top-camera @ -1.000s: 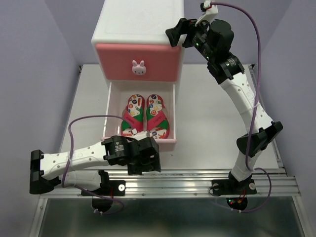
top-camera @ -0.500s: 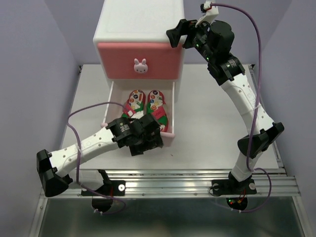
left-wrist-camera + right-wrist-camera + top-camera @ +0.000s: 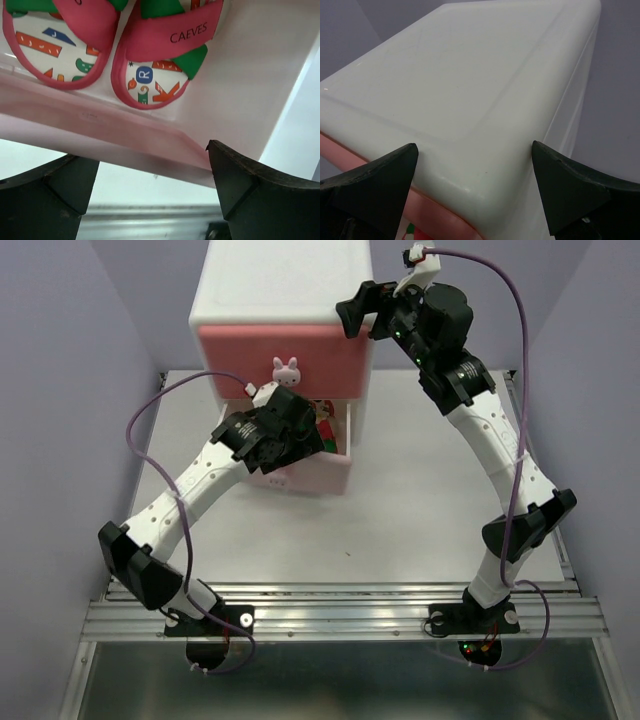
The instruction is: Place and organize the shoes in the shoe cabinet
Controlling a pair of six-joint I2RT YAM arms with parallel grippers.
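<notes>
Lying in lower drawer (image 3: pixel 90 132): red sandals (image 3: pixel 167 37) — side by side.
Left gripper (image 3: pixel 152 167): spread, at drawer front.
Right gripper (image 3: pixel 475 150): spread over shoe cabinet (image 3: pixel 470 70) corner.

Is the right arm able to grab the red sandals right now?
Probably not: the right gripper sits up at the cabinet top, and the left gripper blocks the half-shut drawer holding the sandals.
</notes>
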